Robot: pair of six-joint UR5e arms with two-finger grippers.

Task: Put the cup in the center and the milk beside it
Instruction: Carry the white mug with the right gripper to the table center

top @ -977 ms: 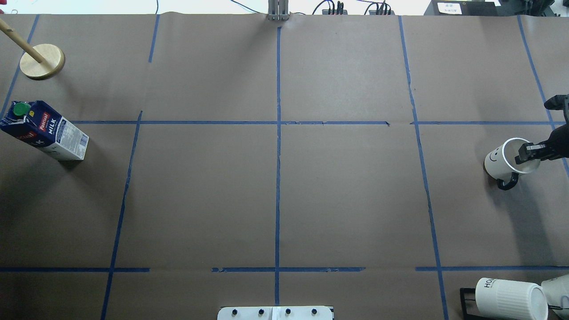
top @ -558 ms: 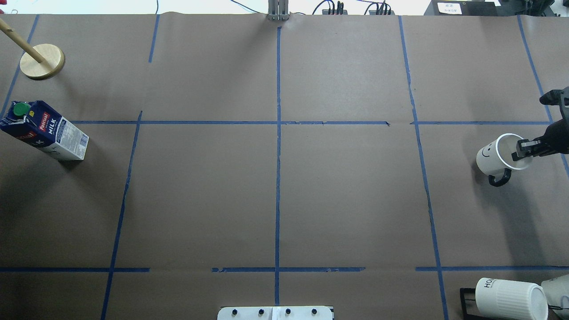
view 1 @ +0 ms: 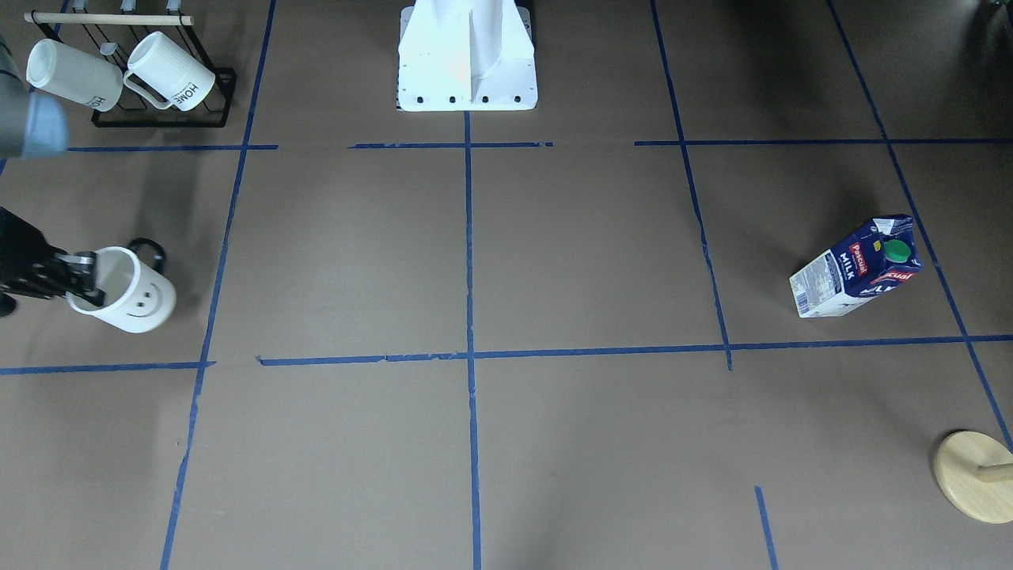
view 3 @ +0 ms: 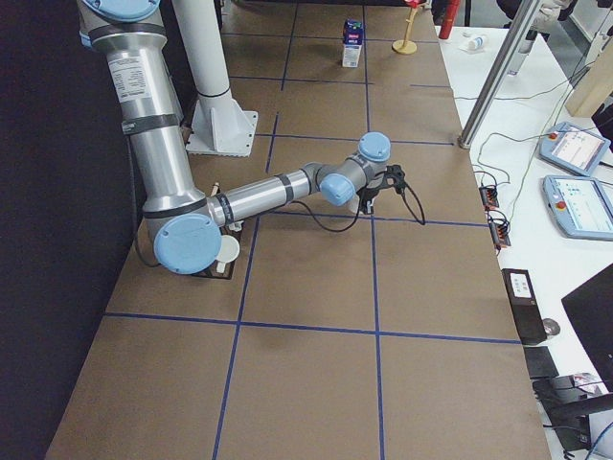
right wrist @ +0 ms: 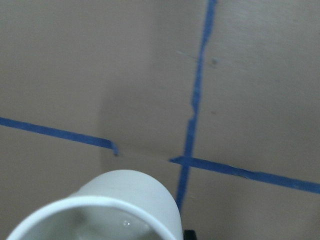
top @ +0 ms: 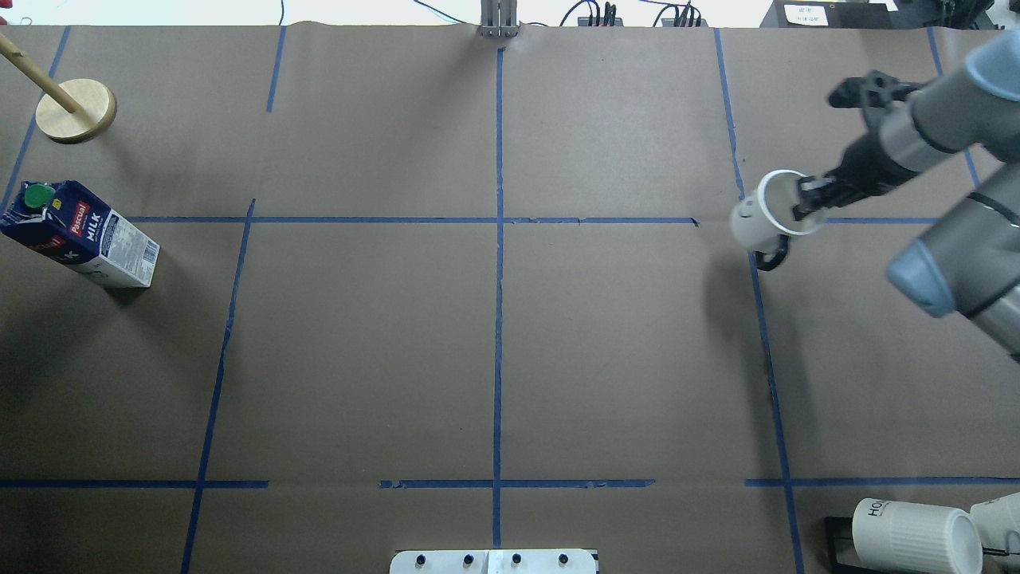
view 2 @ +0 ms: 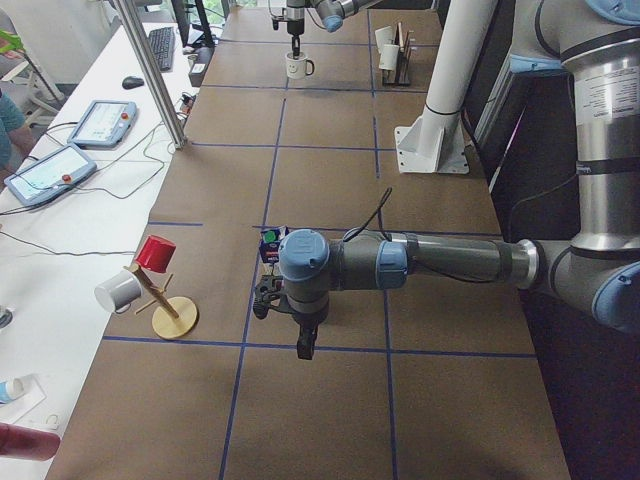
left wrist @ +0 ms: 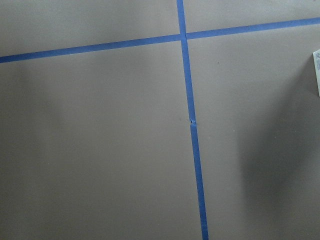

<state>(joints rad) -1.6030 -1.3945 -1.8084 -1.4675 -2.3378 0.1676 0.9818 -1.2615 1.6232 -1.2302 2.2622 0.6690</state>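
Observation:
The white smiley cup (top: 761, 219) hangs tilted above the table over the right-hand blue tape line, short of the center crossing (top: 500, 220). My right gripper (top: 803, 206) is shut on its rim, one finger inside; the rim fills the bottom of the right wrist view (right wrist: 120, 210). The front-facing view shows the cup (view 1: 130, 297) and that gripper (view 1: 79, 279) at its left. The blue milk carton (top: 80, 235) stands at the far left. In the exterior left view my left gripper (view 2: 303, 345) hangs next to the milk (view 2: 270, 243); I cannot tell whether it is open or shut.
A black rack with two ribbed "HOME" mugs (top: 916, 534) stands at the near right corner. A wooden peg stand (top: 76, 110) is at the far left. The white robot base (view 1: 467, 55) sits at the near middle edge.
My right gripper has carried the cup leftward and farther from the robot, from the right table edge to the right-hand tape line. The milk has not moved.

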